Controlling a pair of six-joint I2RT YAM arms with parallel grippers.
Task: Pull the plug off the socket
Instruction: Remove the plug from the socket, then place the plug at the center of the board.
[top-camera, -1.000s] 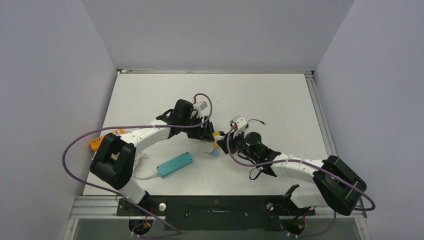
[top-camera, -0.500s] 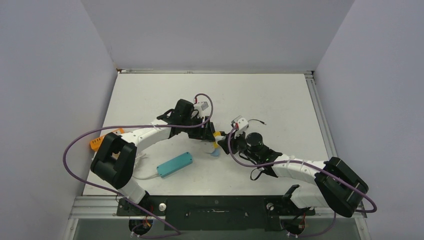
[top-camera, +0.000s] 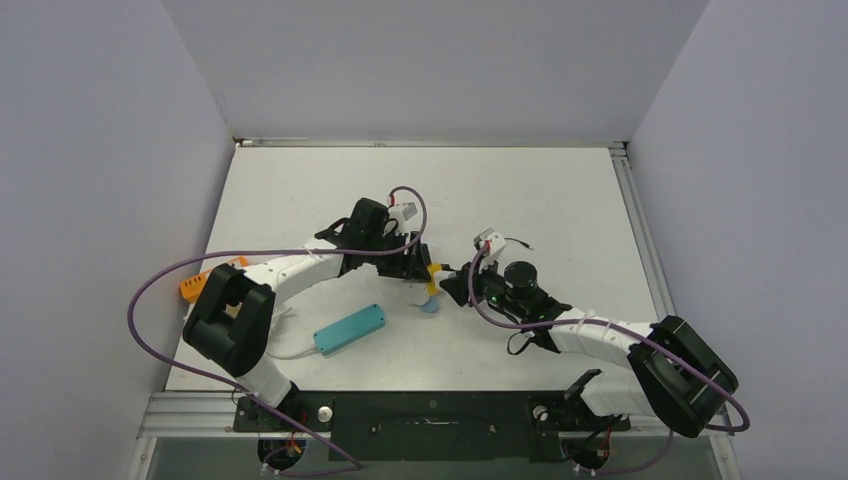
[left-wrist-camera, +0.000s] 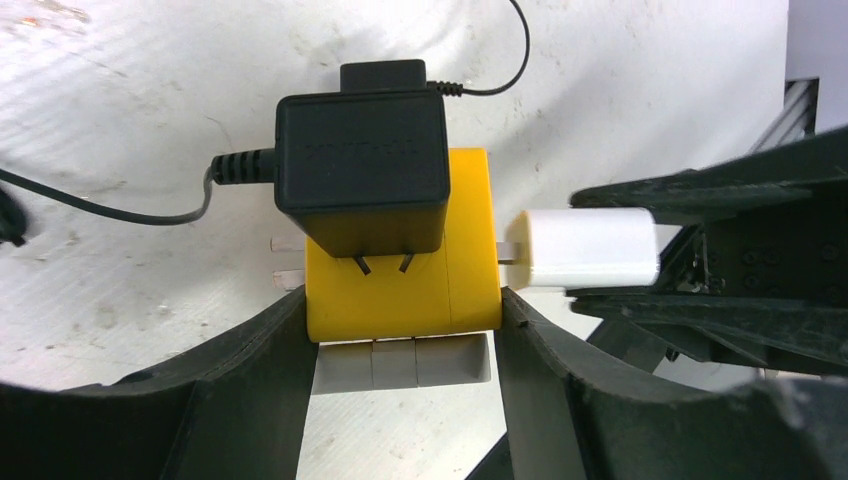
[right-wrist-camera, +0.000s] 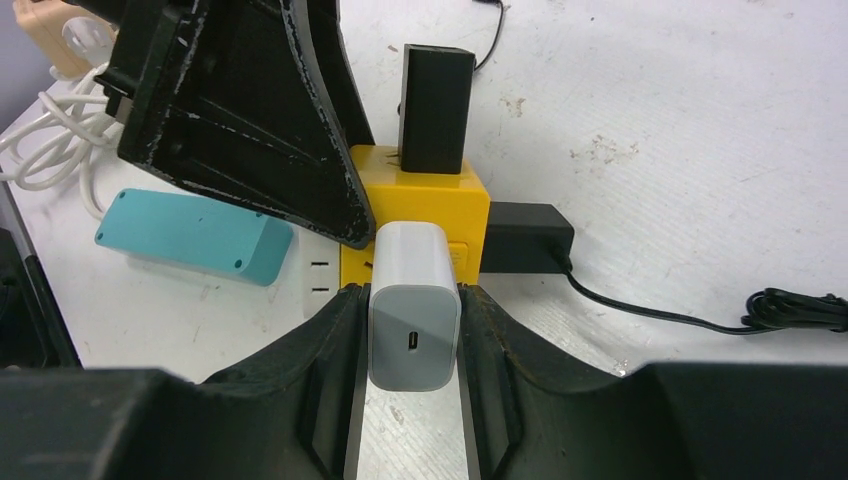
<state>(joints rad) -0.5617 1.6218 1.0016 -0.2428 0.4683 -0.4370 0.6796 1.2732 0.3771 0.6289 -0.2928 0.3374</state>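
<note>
— Plug count on the table?

— Three seated in one yellow socket cube: one white plug, the task's own, and two black adapters, one large on the cube's upper face in the left wrist view, one sticking out sideways in the right wrist view. One teal box and one orange item lie apart to the left.

— Which way does the white one lie?

— Its long axis runs level with the table, prongs toward the cube, USB port facing the right arm. A little of the prongs shows between plug and cube.

— The tools?

— Left tool is clamped across the cube's sides. Right tool is clamped on the white plug, a finger on each flank.
</note>
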